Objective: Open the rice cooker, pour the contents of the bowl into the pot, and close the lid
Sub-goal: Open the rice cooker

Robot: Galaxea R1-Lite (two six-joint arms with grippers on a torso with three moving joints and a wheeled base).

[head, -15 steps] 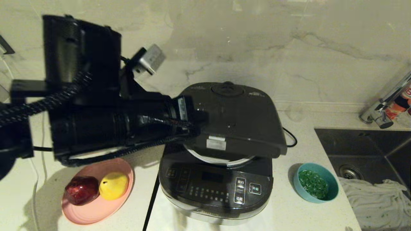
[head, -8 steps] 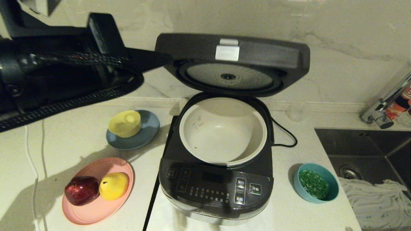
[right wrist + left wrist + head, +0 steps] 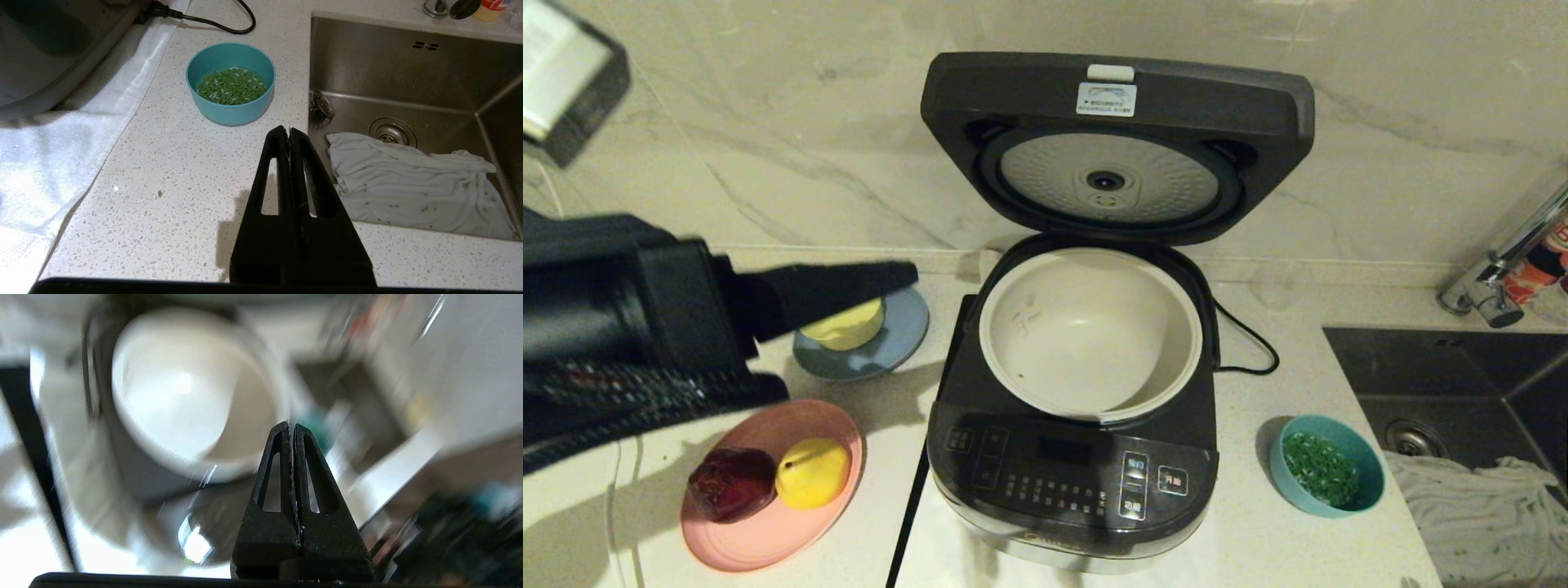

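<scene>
Now, large black squarish rice cooker (image 3: 1072, 457) mid-desk, hinged black lid (image 3: 1115, 147) upright, cream-white pot (image 3: 1090, 331) bare, teal-blue bowl (image 3: 1327, 476) of green bits (image 3: 1319, 468) right near sink edge, left fingers (image 3: 291, 426) and right fingers (image 3: 289, 131) pressed together, holding nothing.

Rice cooker (image 3: 1072, 457) – lid (image 3: 1117, 147) upright, cream pot (image 3: 1090, 331) seemingly empty; teal bowl (image 3: 1327, 476) of green bits (image 3: 1319, 468) beside it.

lid (image 3: 1117, 147): was nearly down over the pot (image 3: 1090, 331) a second ago, now fully up, dimpled inner plate facing out
pot: was hidden, now whole rim and inside exposed
left gripper (image 3: 291, 430): was at the lid's front-left edge, now pulled back left of the rice cooker (image 3: 1070, 482), fingers pressed together, empty
</scene>
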